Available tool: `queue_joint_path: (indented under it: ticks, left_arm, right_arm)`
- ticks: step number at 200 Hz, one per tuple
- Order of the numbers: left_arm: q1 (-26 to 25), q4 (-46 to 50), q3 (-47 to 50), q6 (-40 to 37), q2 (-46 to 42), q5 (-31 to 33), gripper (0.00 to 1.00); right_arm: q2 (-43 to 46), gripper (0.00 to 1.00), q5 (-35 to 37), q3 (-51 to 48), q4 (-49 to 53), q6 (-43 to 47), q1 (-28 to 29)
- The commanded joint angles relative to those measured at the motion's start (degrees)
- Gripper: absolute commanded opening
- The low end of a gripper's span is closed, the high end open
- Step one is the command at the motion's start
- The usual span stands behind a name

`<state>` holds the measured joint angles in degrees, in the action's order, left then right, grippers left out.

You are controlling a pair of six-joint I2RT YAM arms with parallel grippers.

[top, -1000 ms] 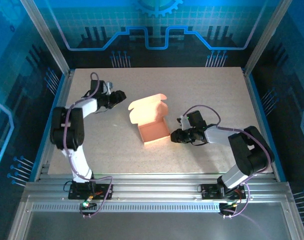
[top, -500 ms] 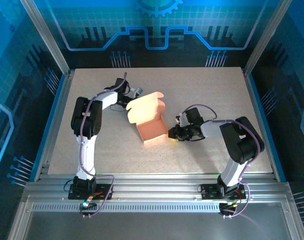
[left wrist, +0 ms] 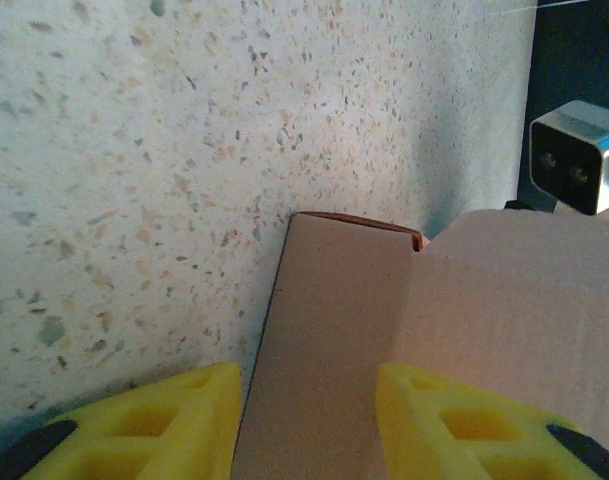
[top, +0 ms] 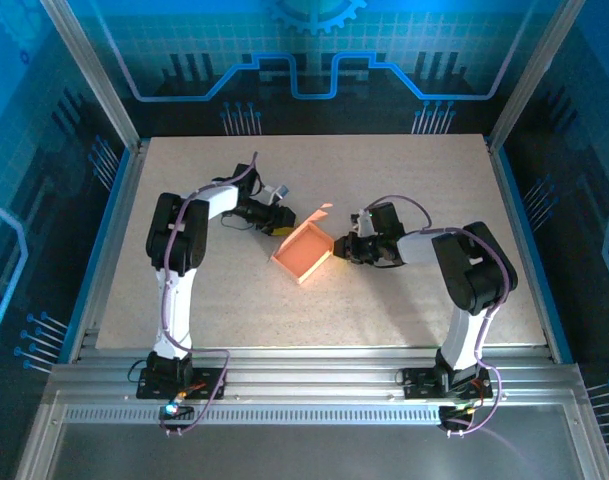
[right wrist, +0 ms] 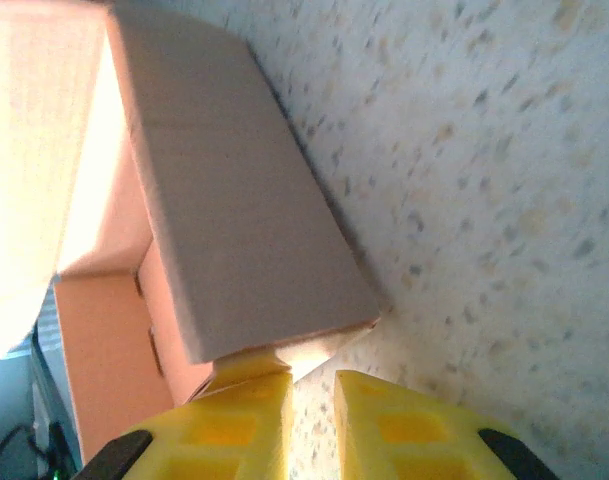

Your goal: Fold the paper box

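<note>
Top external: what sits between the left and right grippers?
The paper box, open side up on the table, with the left gripper and right gripper on opposite sides of it. The top view shows it.

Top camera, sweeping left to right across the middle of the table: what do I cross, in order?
Left arm → left end effector → paper box → right end effector → right arm.
</note>
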<state>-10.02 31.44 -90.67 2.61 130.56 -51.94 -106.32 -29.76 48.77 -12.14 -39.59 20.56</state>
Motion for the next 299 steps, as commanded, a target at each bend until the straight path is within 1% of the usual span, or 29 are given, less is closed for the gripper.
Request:
queue_joint_path:
  ticks: [1,21,41,52,64,85,93,103,113,123,132,145,168,174,185,194,200,210,217,227,247,258,264,271,283,289,299]
  left_arm:
    - [-0.4,1.7,-1.1,-0.4,1.6,-2.5,0.42]
    - [0.1,1.3,-1.1,0.2,1.4,-2.5,0.47]
    - [1.8,-0.6,-0.7,2.0,0.3,-2.1,0.5]
    - [3.0,-2.5,0.2,3.5,-1.0,-1.5,0.52]
    - [4.7,-6.8,1.9,6.8,-2.9,-1.1,0.54]
    - [7.5,-15.9,5.9,15.3,-6.4,1.0,0.59]
    - [8.3,-19.0,7.7,17.4,-7.9,2.3,0.64]
    - [9.1,-22.1,10.1,19.6,-10.3,6.1,0.67]
    - [9.5,-23.2,12.1,20.1,-12.8,9.5,0.71]
    - [9.7,-24.2,15.3,21.4,-16.0,14.5,0.77]
    - [10.0,-25.5,18.6,22.6,-19.2,18.2,0.81]
    - [10.1,-28.6,25.7,25.7,-24.9,24.0,0.88]
    - [10.0,-36.0,41.7,33.2,-36.3,30.8,0.89]
    - [9.8,-38.2,46.0,36.2,-39.4,32.5,0.87]
    - [8.9,-42.4,53.8,41.1,-45.2,34.3,0.81]
    - [7.9,-42.6,58.0,43.5,-49.2,35.0,0.77]
    - [6.8,-41.7,59.8,44.5,-51.7,36.5,0.73]
    - [4.4,-39.2,62.2,46.4,-55.7,39.2,0.62]
    - [2.9,-37.9,63.6,47.8,-57.8,40.5,0.56]
    - [0.7,-36.2,65.7,50.2,-60.6,41.9,0.51]
    - [-4.7,-36.4,69.7,55.3,-64.9,44.2,0.42]
    - [-7.1,-36.5,70.7,57.3,-65.8,45.3,0.38]
    - [-8.1,-36.4,70.9,58.1,-65.8,46.0,0.33]
    - [-9.2,-36.7,71.2,59.0,-65.3,46.6,0.31]
    - [-10.3,-39.4,71.5,60.2,-63.6,46.3,0.27]
    - [-10.7,-41.3,71.4,60.6,-62.4,46.0,0.23]
    - [-11.5,-44.1,70.4,60.8,-59.5,45.5,0.2]
  right_arm:
    - [-0.9,0.2,3.1,-0.5,-7.5,-2.7,1.0]
    - [0.3,0.22,3.8,-1.7,-7.1,-2.9,0.7]
    - [4.5,0.29,6.8,-3.8,-3.7,-0.3,-0.3]
    - [6.9,0.32,8.4,-4.8,0.5,2.2,-0.9]
    - [9.2,0.35,9.1,-5.3,3.1,5.3,-1.8]
    - [11.8,0.43,9.9,-4.2,7.3,11.6,-2.8]
    - [11.8,0.47,9.9,-3.0,8.4,13.6,-3.1]
    - [11.1,0.48,10.2,-0.7,10.2,14.7,-3.8]
    - [9.7,0.48,11.3,1.2,11.8,14.5,-4.4]
    - [7.5,0.48,13.0,6.5,14.6,14.1,-5.0]
    - [4.2,0.47,13.1,11.1,18.3,14.4,-5.3]
    - [-0.8,0.43,13.1,17.5,22.5,14.5,-5.5]
    - [-8.3,0.35,10.7,25.9,26.6,14.3,-5.4]
    - [-9.4,0.33,10.2,27.1,26.7,13.9,-5.4]
    - [-11.0,0.31,8.9,28.6,26.8,13.3,-5.3]
    - [-11.8,0.31,8.6,29.2,26.7,13.1,-4.9]
    - [-12.1,0.31,8.5,29.6,26.9,13.2,-4.6]
    - [-12.5,0.3,8.2,29.9,26.8,13.4,-4.3]
    - [-12.6,0.3,8.0,29.8,26.6,13.4,-4.2]
    - [-12.8,0.29,7.3,30.0,26.5,13.5,-4.1]
    - [-12.9,0.29,5.6,29.3,25.5,13.3,-3.9]
    - [-12.8,0.28,5.2,28.8,25.1,13.1,-3.5]
    - [-12.8,0.28,4.9,28.5,24.8,13.0,-3.4]
    - [-12.8,0.28,4.4,28.1,24.4,12.8,-3.2]
    - [-12.8,0.27,3.5,27.5,23.3,12.2,-3.0]
    - [-12.7,0.27,3.0,27.2,22.7,11.7,-2.9]
    - [-12.5,0.26,2.0,26.4,21.6,11.2,-2.8]
